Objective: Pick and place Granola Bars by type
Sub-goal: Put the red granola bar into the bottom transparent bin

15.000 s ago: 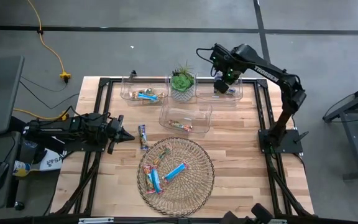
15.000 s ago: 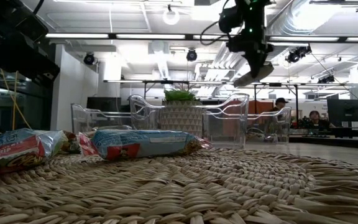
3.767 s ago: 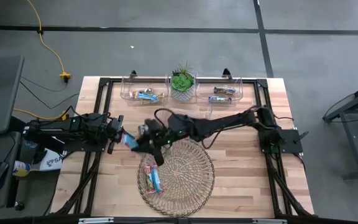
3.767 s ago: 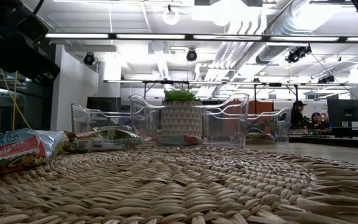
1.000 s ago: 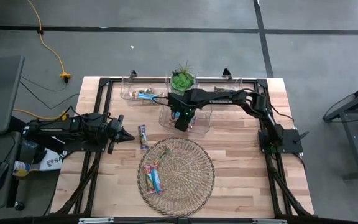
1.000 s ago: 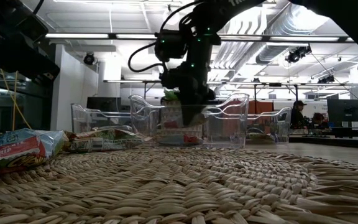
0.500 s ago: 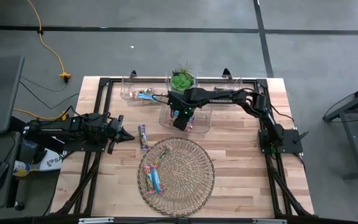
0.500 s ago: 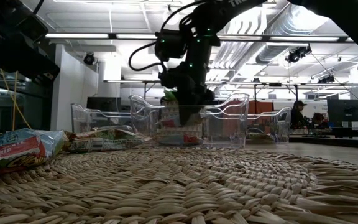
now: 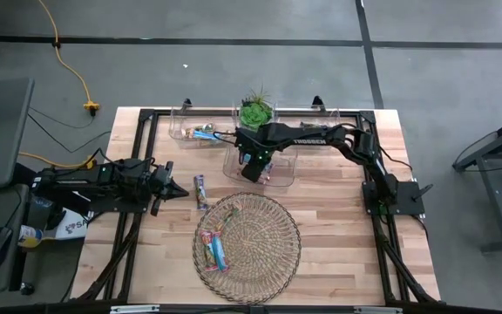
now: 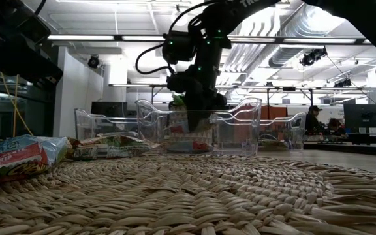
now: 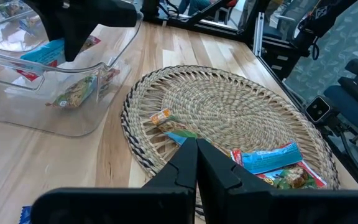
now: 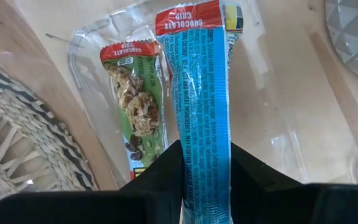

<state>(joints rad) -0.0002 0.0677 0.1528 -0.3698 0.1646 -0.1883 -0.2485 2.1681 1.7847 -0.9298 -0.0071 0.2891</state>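
My right gripper point(image 9: 251, 167) reaches down into the middle clear bin point(image 9: 279, 174) and is shut on a blue granola bar point(image 12: 201, 81). A green-wrapped bar point(image 12: 135, 106) lies on the bin floor beside it. The left wrist view shows the blue bar point(image 11: 45, 50) below that gripper inside the bin. My left gripper point(image 9: 179, 189) is shut and waits low by the table's left edge, near a bar point(image 9: 200, 190) lying flat on the wood. Other bars point(image 9: 213, 249) lie in the left part of the wicker tray point(image 9: 273, 240). My right gripper pinches the blue bar between its two fingers point(image 12: 160, 171). They close on the wrapper's long narrow edges, away from its red end point(image 12: 191, 18). The fingers come from above, pointing down, and stand across the bar. The bar lies about level between them inside the bin; whether its red end touches the floor I cannot tell.
Two more clear bins stand along the far edge, one left point(image 9: 200, 131) and one right point(image 9: 308, 131), each with bars inside. A potted plant point(image 9: 255, 113) stands between them, just behind the middle bin. Bare wood lies right of the tray.
My right gripper has moved toward the table's left and down into the middle bin, now shut on the blue bar.
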